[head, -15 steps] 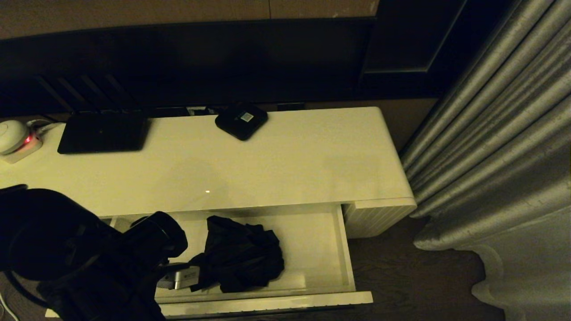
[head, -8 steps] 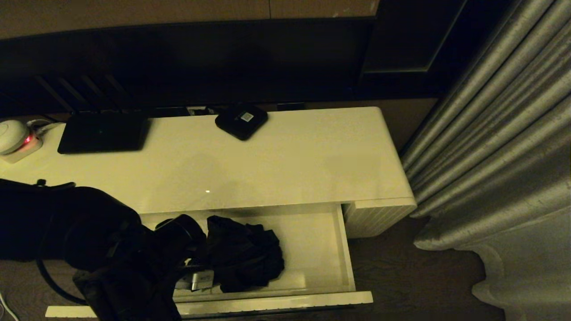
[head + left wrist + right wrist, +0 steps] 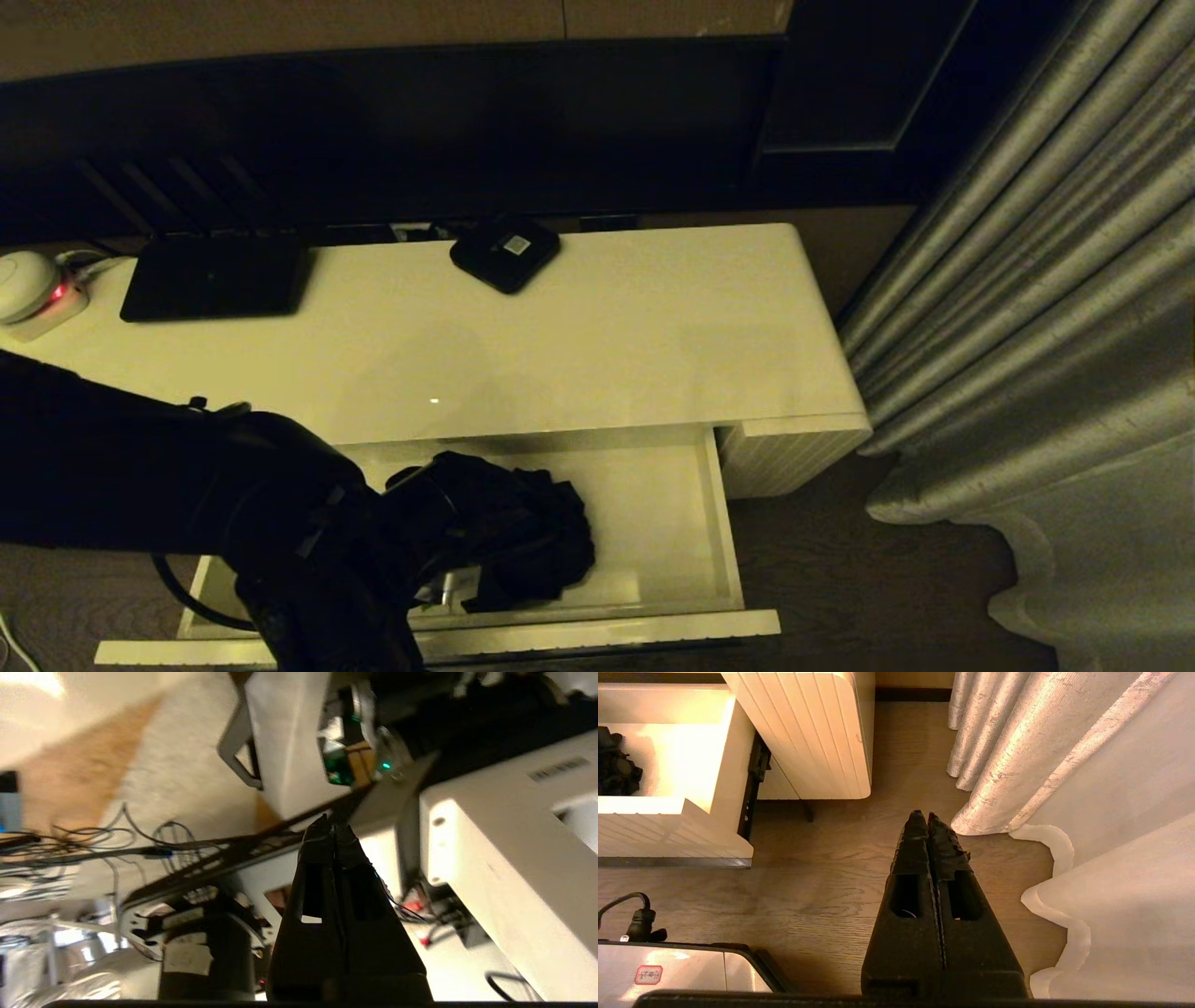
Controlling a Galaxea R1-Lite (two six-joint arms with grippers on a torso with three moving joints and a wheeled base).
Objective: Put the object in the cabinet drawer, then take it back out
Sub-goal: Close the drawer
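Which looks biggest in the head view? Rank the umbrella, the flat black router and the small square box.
1. Umbrella, though partly hidden by the left arm and nearer the camera, so unsure against the router.
2. Router.
3. Square box, clearly smallest.

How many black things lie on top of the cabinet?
2: a flat router at the back left, and a small square box at the back middle. The arm may hide others.

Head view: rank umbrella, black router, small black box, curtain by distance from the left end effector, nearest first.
From the left end effector, in front of the open drawer:
1. Umbrella, in the drawer.
2. Black router, back left of the cabinet top.
3. Small black box, back centre; close to the router's distance, hard to call.
4. Curtain, far right.
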